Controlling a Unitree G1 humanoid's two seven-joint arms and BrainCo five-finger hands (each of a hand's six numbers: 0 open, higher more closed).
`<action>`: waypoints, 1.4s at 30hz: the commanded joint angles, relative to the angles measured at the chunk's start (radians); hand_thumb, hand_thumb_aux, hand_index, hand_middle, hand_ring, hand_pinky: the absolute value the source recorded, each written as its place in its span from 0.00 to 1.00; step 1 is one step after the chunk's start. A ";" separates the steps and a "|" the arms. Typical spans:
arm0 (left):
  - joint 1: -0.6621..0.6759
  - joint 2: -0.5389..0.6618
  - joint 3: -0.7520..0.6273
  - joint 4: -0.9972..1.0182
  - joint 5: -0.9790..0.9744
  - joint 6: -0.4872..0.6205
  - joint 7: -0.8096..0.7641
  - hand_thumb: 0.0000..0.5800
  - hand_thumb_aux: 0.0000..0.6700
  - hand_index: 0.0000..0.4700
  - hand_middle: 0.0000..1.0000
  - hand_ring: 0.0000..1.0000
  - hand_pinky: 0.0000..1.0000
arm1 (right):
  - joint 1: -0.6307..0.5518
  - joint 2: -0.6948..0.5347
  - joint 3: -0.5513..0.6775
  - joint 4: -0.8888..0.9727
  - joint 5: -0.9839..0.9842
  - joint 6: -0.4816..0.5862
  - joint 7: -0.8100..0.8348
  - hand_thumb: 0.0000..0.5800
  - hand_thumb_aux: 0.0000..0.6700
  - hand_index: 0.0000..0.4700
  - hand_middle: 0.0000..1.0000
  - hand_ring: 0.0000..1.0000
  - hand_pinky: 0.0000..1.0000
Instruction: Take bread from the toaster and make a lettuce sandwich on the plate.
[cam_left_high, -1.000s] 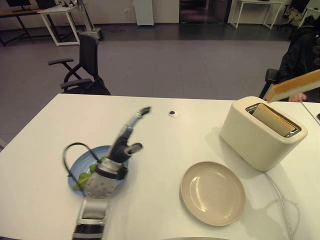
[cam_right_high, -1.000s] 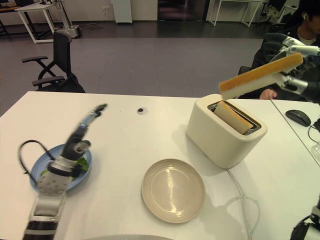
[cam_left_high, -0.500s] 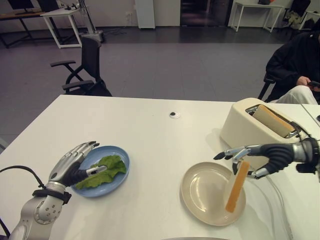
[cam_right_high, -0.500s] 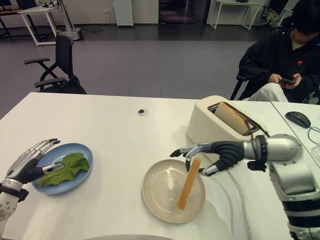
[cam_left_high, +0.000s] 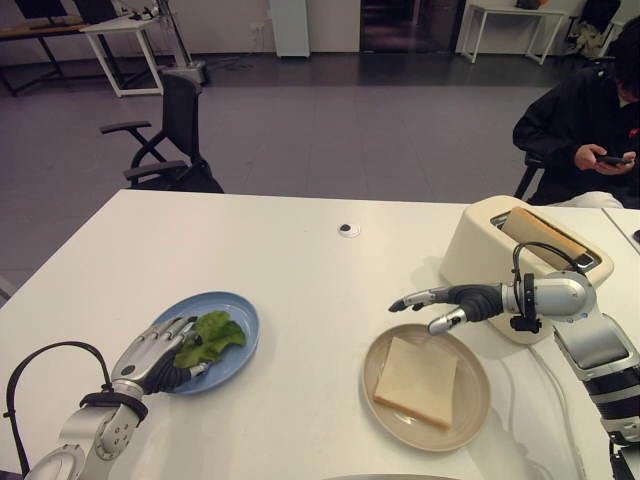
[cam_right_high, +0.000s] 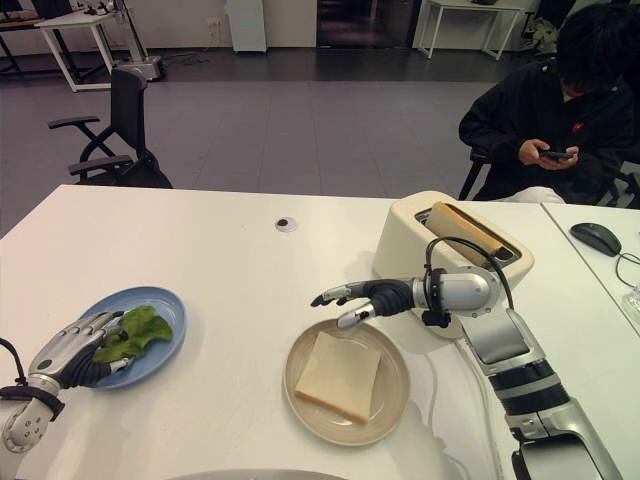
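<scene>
Over on the left, the left hand (cam_left_high: 155, 358) sits at the near edge of the blue plate (cam_left_high: 240, 315), fingers still nearly open around the lettuce (cam_left_high: 212, 335), which is bunched up and lying on that plate. Middle of the white table (cam_left_high: 300, 270) there's a beige plate (cam_left_high: 475, 400) with one bread slice (cam_left_high: 416, 382) lying flat on it. Just above the plate's far rim hovers the right hand (cam_left_high: 455, 299), fingers stretched out wide, holding nothing. Right behind it stands the cream toaster (cam_left_high: 485, 255), with a second slice (cam_left_high: 540, 236) poking out of its slot.
</scene>
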 joint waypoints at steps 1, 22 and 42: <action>0.007 0.014 -0.035 0.013 -0.011 -0.004 0.004 1.00 1.00 1.00 0.00 0.00 0.00 | -0.007 0.003 -0.023 -0.028 0.013 -0.002 -0.018 0.00 0.00 0.00 0.00 0.00 0.00; -0.089 0.027 0.035 -0.249 -0.155 -0.107 -0.013 1.00 1.00 1.00 0.00 0.00 0.00 | 0.090 0.022 -0.128 -0.075 0.055 -0.055 -0.140 0.00 0.00 0.00 0.00 0.00 0.00; -0.319 -0.200 -0.255 -0.600 -0.276 -0.087 -0.198 1.00 1.00 1.00 0.00 0.00 0.00 | 0.065 0.042 -0.146 -0.003 0.050 -0.101 -0.194 0.00 0.00 0.00 0.00 0.00 0.00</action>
